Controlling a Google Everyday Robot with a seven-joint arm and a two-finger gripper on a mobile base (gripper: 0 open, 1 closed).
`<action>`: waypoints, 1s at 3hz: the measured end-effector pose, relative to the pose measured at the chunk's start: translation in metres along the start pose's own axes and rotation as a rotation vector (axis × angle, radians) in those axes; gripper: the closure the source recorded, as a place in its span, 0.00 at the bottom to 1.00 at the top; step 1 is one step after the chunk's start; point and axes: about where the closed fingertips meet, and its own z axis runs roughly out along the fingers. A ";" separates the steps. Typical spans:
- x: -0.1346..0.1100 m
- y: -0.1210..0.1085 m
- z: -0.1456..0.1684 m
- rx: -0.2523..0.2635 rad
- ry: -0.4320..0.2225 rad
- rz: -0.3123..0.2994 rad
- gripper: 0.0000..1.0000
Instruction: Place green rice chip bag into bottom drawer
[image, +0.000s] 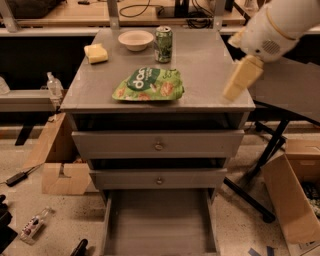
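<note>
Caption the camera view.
Gripper hovers at right edge of cabinet; green rice chip bag on top, bottom drawer open.

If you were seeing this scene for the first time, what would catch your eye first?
The green rice chip bag lies near the front of the grey cabinet top. Below, the bottom drawer stands pulled open. The gripper hangs over the top's right edge.

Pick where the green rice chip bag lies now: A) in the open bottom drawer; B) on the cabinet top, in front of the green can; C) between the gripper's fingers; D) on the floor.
B: the green rice chip bag lies flat on the cabinet top, in front of the green can; the bottom drawer is pulled out without it, and the gripper hangs at the top's right edge, apart from the bag.
</note>
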 end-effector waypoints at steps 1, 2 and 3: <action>-0.035 -0.049 0.025 0.053 -0.119 -0.016 0.00; -0.062 -0.068 0.053 0.046 -0.176 -0.014 0.00; -0.065 -0.070 0.057 0.044 -0.181 -0.015 0.00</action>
